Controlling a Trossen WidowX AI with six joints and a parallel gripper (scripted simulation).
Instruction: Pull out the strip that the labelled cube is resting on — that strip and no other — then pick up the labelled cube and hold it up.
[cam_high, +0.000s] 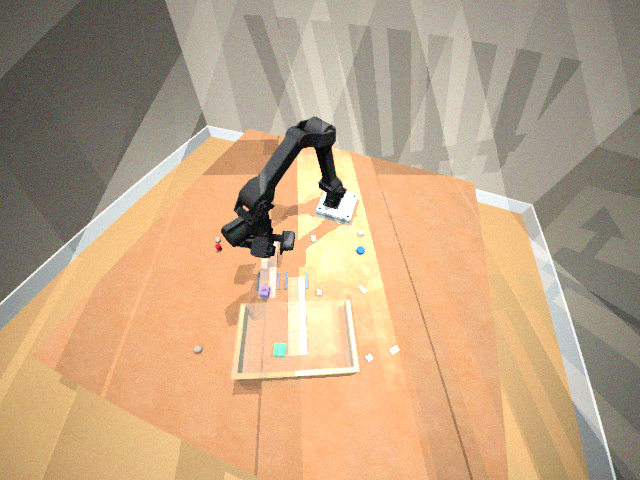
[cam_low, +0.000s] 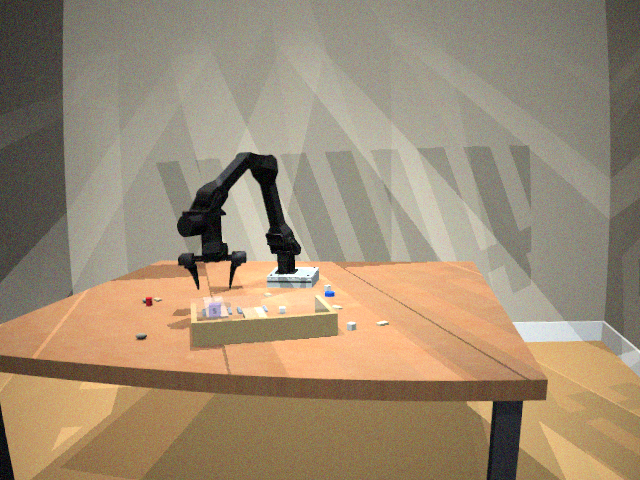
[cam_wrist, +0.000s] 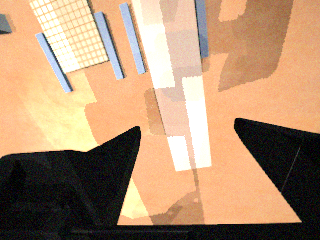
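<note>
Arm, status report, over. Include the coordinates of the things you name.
Gripper (cam_high: 279, 250) (cam_low: 214, 287) (cam_wrist: 185, 126) open, holding nothing. Purple cube (cam_high: 264, 292) (cam_low: 215, 310) outside the frame's walls (cam_high: 237, 341) (cam_low: 263, 330), not lifted. No obstruction seen between fingers and pale strip's near end (cam_wrist: 200, 145).

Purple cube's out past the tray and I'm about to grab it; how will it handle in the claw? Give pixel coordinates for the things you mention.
The purple cube (cam_high: 264, 291) (cam_low: 214, 309) looks rigid, with flat faces and crisp edges, so it probably won't squash. Its boxy shape suggests it would slide rather than roll if nudged. It looks small beside the open claw (cam_low: 214, 287) (cam_wrist: 187, 125), so probably light.
</note>
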